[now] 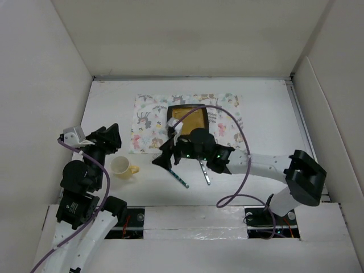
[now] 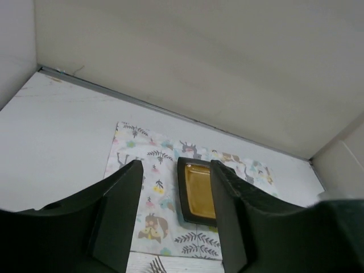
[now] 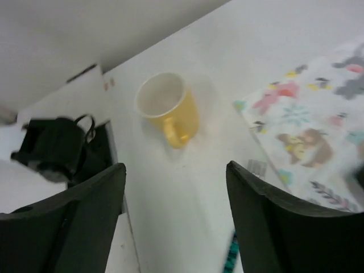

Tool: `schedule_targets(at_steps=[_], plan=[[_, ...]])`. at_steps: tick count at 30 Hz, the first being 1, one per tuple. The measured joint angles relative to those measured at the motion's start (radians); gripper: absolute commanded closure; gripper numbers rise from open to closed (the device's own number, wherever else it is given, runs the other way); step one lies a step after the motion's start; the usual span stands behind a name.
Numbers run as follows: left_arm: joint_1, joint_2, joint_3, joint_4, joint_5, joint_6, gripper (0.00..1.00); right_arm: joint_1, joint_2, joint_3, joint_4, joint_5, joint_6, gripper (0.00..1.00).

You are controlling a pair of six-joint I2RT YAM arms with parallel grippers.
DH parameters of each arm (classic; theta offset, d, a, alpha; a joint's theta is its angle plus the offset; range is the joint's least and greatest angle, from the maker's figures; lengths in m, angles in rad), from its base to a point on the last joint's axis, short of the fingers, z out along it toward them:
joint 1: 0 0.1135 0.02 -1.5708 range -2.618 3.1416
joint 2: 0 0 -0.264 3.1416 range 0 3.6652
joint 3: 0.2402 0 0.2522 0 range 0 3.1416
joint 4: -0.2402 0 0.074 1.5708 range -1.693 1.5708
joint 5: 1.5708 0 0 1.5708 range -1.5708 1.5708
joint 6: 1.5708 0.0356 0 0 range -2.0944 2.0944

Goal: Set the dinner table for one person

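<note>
Centrally, the white surface (image 1: 114, 96) is occupied toward its far side by a patterned placemat (image 1: 149, 122), on which a dark square plate (image 1: 186, 118) with an amber inside is laid. A yellow mug (image 1: 120, 166) is stood upright near the placemat's near left corner, and two utensils (image 1: 181, 177) are laid nearer the front. The left gripper (image 2: 176, 168) is held spread and empty; the right gripper (image 3: 175, 168) is likewise parted, with nothing grasped.

Top external looks down on the whole dinner table (image 1: 114, 108), sharing the placemat (image 2: 159, 187) and square dish (image 2: 199, 190) between the left wrist's fingers (image 2: 114, 222) and the yellow mug (image 3: 168, 108), nearer, between the right wrist's fingers (image 3: 85, 222)
</note>
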Motion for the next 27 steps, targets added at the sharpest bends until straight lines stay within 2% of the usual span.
schedule_targets(at_steps=[4,8,16,23,27], plan=[[0.000,-0.026,-0.010,0.001,-0.042,-0.010,0.44,0.067,0.167,0.089,-0.023,-0.026,-0.085,0.21],[0.000,-0.050,-0.019,0.002,-0.064,-0.014,0.44,0.087,0.337,0.226,-0.097,-0.032,-0.167,0.20],[0.000,-0.050,-0.020,0.003,-0.077,-0.015,0.43,0.135,0.510,0.418,-0.188,-0.036,-0.258,0.23],[0.000,-0.048,-0.020,0.003,-0.080,-0.015,0.43,0.174,0.599,0.495,-0.222,-0.045,-0.263,0.32],[0.000,-0.048,-0.020,0.003,-0.078,-0.015,0.43,0.190,0.634,0.537,-0.229,-0.026,-0.261,0.41]])
